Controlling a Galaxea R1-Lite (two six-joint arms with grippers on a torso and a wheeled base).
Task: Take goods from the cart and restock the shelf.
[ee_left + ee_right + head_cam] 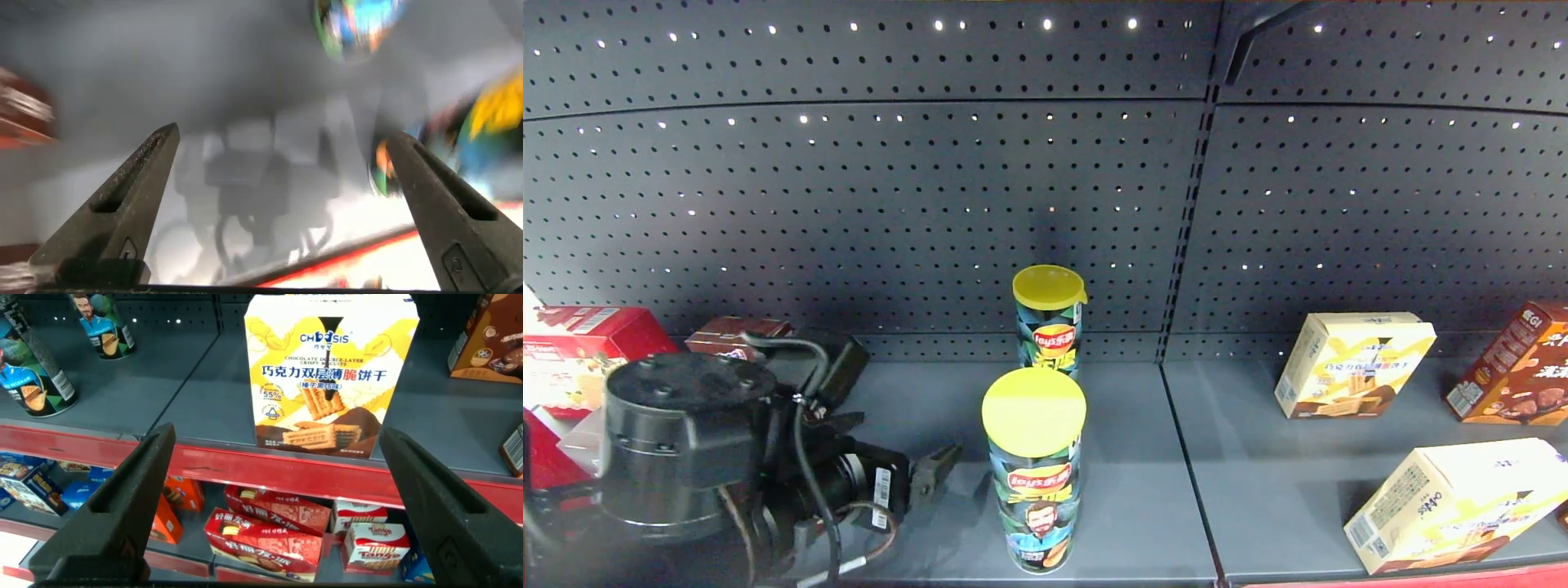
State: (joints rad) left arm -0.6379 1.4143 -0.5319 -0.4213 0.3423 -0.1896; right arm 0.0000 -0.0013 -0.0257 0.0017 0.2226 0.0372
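Though front can (1033,469) and, at its twelve o'clock, rear can (1049,322) stand on the shelf (1143,457), left gripper (941,472) and right gripper (282,506) fingers are released, empty; restocking seems unfinished.

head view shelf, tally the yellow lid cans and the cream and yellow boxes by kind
tall cardboard chip cans with yellow plastic lids: 2
cream and yellow cardboard biscuit boxes: 2
total: 4
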